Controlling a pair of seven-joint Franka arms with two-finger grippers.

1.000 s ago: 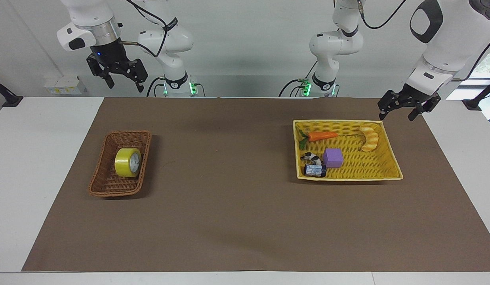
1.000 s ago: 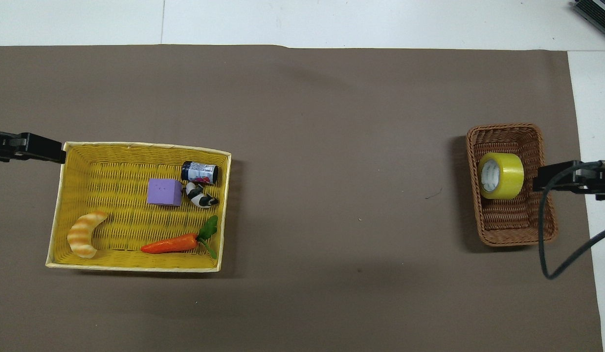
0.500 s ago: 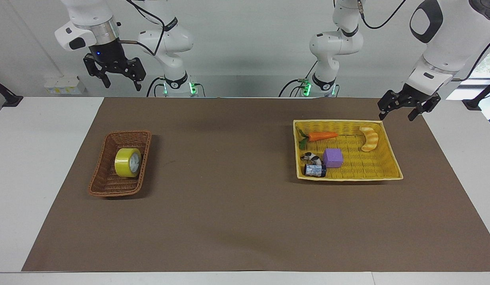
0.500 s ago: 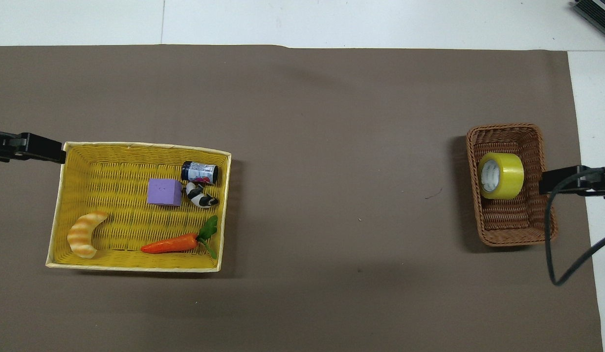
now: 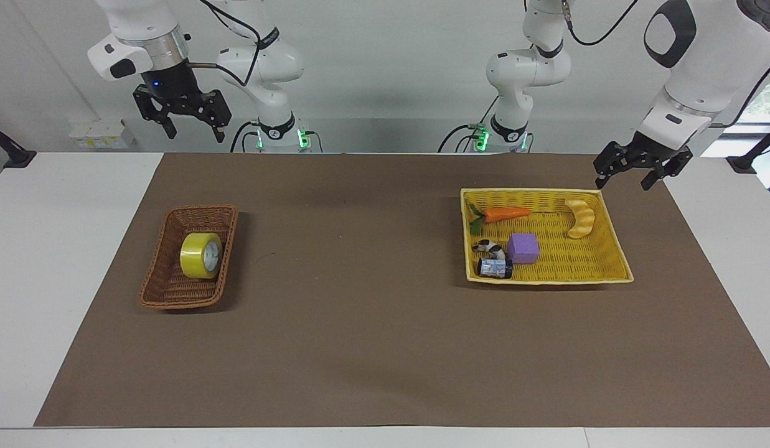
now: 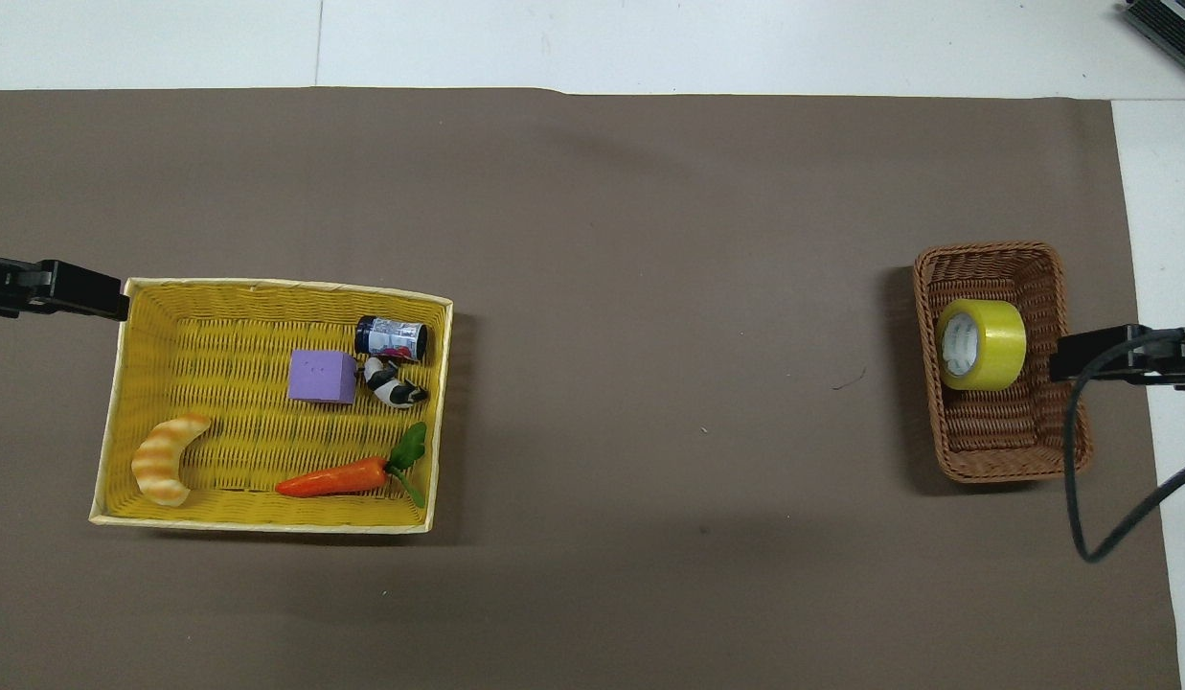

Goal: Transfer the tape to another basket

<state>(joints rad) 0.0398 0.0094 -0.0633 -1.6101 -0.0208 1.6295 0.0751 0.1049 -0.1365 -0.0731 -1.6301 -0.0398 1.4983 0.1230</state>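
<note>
The tape [image 5: 201, 255] [image 6: 981, 345], a yellow roll with a pale core, stands on its edge in the brown wicker basket [image 5: 173, 301] [image 6: 994, 255] toward the right arm's end of the table. My right gripper [image 5: 195, 133] hangs open and empty, high above the table and well clear of the tape. Over the corner of the yellow woven tray [image 5: 546, 279] [image 6: 266, 522] at the left arm's end, my left gripper [image 5: 622, 183] stands open with nothing in it. One finger [image 6: 60, 290] of it shows by the tray's rim.
The yellow tray holds a toy carrot [image 5: 507, 213], a striped croissant toy [image 5: 581, 219], a purple cube [image 5: 523, 247], a small can [image 5: 494, 268] and a black-and-white figure [image 5: 489, 248]. A brown mat [image 5: 360, 323] covers the table between the two containers.
My right gripper has drifted slightly toward its own end of the table. The left gripper, the tape and both containers have not moved.
</note>
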